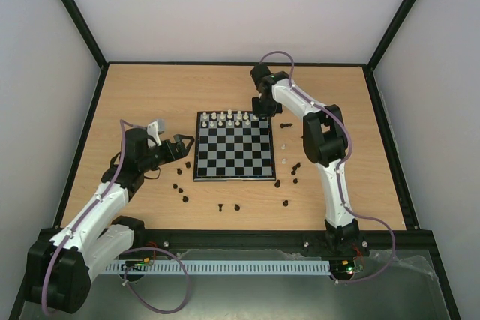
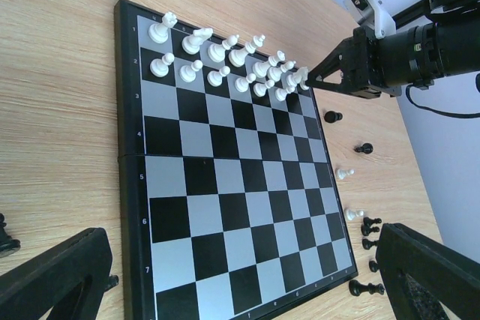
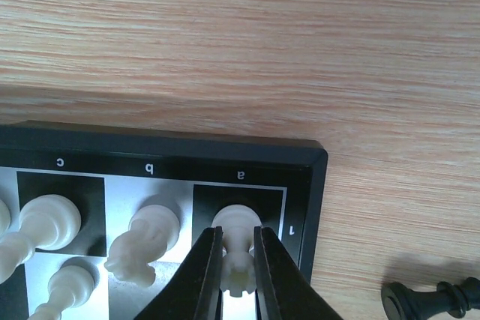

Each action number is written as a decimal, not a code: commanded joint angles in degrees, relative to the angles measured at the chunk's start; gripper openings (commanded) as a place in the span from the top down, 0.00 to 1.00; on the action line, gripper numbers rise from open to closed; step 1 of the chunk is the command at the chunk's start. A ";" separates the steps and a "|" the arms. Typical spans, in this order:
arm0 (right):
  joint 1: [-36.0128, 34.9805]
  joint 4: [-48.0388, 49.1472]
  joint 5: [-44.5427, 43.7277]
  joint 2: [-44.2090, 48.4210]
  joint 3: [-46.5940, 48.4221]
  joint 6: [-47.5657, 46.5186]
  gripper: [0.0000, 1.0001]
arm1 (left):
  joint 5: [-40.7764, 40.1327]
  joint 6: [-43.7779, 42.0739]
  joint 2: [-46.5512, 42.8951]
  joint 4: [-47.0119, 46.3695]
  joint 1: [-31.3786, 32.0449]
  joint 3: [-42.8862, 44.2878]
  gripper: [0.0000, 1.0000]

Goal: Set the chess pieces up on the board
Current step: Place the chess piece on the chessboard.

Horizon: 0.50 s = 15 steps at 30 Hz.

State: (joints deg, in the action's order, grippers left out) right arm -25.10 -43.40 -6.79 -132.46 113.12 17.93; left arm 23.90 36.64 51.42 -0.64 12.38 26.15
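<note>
The board (image 1: 232, 164) lies mid-table, with white chess pieces (image 1: 228, 119) filling its far row and most of the next. My right gripper (image 3: 238, 241) is shut on a white rook (image 3: 238, 266) that stands upright on the corner square a1, beside a white knight (image 3: 142, 249). The left wrist view shows the same gripper (image 2: 307, 79) at the board's (image 2: 225, 185) far right corner. My left gripper (image 1: 180, 148) hovers open just left of the board, nothing between its fingers (image 2: 52, 275). Black pieces (image 1: 220, 206) lie scattered on the wood around the board's near and right sides.
Two loose white pieces (image 1: 285, 145) and several black ones (image 1: 295, 166) lie right of the board, under the right arm. One black piece (image 3: 431, 301) lies on its side near the rook's corner. A black rail (image 1: 247, 234) edges the table.
</note>
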 commanded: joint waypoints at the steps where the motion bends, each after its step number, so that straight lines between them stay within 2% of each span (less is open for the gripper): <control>1: -0.12 -3.32 -0.64 -1.17 0.79 -0.72 0.90 | 0.00 0.18 0.39 -1.55 0.23 -0.93 0.00; 9: -0.12 -2.69 -1.07 -0.04 0.57 -0.71 0.78 | -0.07 0.19 0.69 -1.81 0.27 -1.11 0.00; 15: -0.36 -0.97 -2.40 6.31 -1.91 -0.01 0.66 | 0.04 0.21 0.26 -1.97 0.27 -1.11 0.00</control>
State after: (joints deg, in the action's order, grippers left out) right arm -25.10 -43.31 -7.46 -132.05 112.79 17.61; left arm 23.92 36.67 51.79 -0.99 12.38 25.78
